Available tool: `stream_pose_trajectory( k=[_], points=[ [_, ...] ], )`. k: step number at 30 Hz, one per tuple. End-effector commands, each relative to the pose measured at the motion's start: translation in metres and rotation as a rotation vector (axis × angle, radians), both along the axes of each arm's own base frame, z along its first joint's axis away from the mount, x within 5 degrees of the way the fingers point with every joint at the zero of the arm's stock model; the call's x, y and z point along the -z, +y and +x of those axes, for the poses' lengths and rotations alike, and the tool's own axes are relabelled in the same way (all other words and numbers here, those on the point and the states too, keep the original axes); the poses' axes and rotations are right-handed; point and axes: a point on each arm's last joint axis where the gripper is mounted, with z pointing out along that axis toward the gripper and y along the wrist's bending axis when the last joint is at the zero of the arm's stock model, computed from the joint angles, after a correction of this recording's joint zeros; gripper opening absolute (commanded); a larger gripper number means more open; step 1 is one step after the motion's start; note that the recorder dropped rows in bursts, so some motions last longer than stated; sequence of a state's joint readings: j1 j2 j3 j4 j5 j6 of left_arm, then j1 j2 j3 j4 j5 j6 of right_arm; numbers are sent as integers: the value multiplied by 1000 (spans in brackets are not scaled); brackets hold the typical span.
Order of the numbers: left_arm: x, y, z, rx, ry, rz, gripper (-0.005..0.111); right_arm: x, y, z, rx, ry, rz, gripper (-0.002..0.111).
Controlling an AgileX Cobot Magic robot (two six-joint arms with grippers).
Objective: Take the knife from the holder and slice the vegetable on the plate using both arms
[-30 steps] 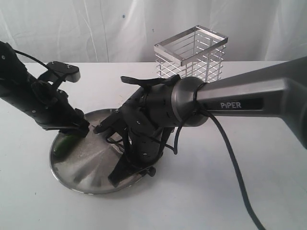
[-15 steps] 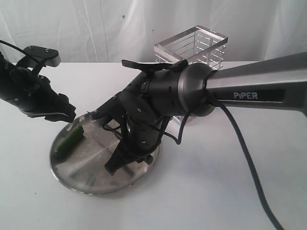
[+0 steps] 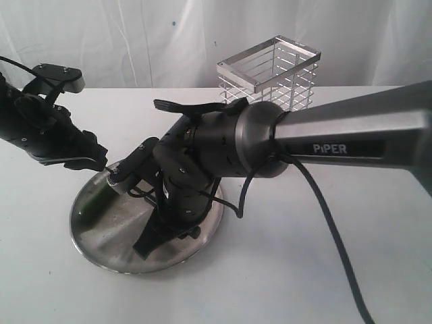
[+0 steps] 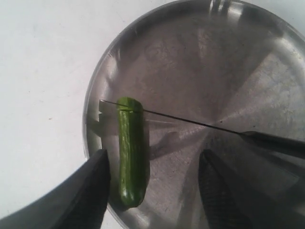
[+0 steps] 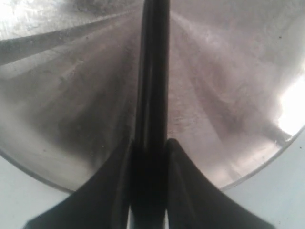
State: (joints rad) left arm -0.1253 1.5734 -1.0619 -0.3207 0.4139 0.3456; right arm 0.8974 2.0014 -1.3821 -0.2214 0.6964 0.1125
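The dark-green vegetable (image 4: pixel 131 152) lies near the rim of the steel plate (image 4: pixel 228 57). My left gripper (image 4: pixel 152 191) hovers open above it; its fingers (image 4: pixel 90 191) stand on either side of the vegetable without touching it. The knife (image 4: pixel 190 122) lies edge-on across the vegetable's far end, its thin blade resting there. My right gripper (image 5: pixel 150 162) is shut on the knife's black handle (image 5: pixel 152 71) low over the plate (image 5: pixel 228 95). In the exterior view the right gripper (image 3: pixel 145 244) reaches down onto the plate (image 3: pixel 115 236), and the right wrist hides the vegetable's far end.
The wire holder (image 3: pixel 270 74) stands behind the plate at the back, with nothing sticking out of it. The thick right arm marked PiPER (image 3: pixel 351 142) spans the right half of the white table. The left arm (image 3: pixel 40 128) is at the left edge.
My left gripper has risen up and to the left. The right arm has swung left with the knife, bringing the blade onto the vegetable's end.
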Motion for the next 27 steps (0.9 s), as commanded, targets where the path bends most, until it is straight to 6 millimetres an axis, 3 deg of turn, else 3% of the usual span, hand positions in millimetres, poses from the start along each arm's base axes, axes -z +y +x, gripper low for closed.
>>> stream_pose_trajectory(
  k=[1,23,27],
  points=[
    [-2,1,-2,-12,5,-13,59,1,1,2,-10,-12,10,0],
    [-2,1,-2,-17,3,-19,59,6,17,14,-17,-31,38,0],
    [-2,1,-2,-17,3,-19,59,15,20,16,-16,-16,15,0]
  ],
)
